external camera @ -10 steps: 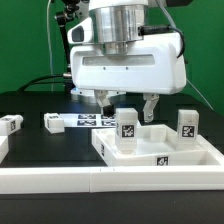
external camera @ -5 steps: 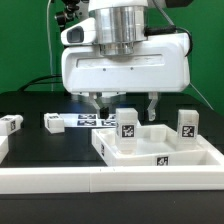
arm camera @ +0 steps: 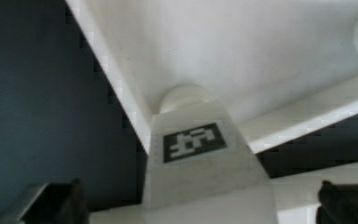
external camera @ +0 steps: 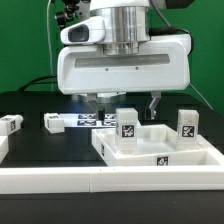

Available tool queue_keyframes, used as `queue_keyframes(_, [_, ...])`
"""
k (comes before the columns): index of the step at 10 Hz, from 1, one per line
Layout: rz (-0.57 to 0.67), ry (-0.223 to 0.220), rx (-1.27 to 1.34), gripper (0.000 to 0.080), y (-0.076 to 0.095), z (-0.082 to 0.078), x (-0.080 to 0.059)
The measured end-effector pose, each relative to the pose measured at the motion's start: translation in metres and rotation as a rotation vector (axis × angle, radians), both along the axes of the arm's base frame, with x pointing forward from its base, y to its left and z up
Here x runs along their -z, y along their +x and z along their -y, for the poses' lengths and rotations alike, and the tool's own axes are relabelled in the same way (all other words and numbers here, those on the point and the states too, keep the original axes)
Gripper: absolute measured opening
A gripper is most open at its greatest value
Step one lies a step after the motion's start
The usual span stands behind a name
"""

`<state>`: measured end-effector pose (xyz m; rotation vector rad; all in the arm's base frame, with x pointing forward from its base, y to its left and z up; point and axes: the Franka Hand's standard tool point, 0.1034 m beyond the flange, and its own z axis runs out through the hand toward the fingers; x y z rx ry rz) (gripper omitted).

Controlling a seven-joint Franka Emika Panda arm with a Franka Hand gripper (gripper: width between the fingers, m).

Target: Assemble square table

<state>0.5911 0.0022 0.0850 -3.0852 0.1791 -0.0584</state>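
Midway, the claw (external camera: 127, 102) hangs spread and empty over one upright leg (external camera: 127, 124) on the slab (external camera: 120, 155); a second leg (external camera: 186, 123) stands nearby, while a third leg (external camera: 10, 124) and fourth leg (external camera: 54, 122) lie loose, apparently unfitted.

Green backdrop (external camera: 25, 40) behind a black tabletop (external camera: 30, 145), a long white border wall (external camera: 60, 182) along the near edge

gripper (external camera: 126, 103) jaws spread wide, above near leg (external camera: 127, 125) standing at slab (external camera: 135, 157) 7 o'clock; far leg (external camera: 186, 123) at 4 o'clock.
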Motion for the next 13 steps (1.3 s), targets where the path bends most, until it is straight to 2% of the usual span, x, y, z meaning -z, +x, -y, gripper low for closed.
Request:
queue_keyframes(2, [0.0,-0.03,-0.145,0.0649,0.0011,0.0024,-0.0014])
queue_keyframes(4, [0.0,-0.031,-0.158,0.0622,0.0008,0.0047,-0.0011])
queue_keyframes(5, [0.0,-0.031,-0.158,0.0432,0.0007,0.0049,-0.0011])
queue_keyframes(6, [-0.001,-0.03,-0.142,0.0296,0.0007,0.0048,-0.001])
queue_keyframes(9, [-0.001,-0.029,-0.126,0.0292,0.0008,0.0047,-0.0011])
queue_keyframes(13, [-0.01,-0.018,0.136,0.0292,0.0008,0.004,-0.0011])
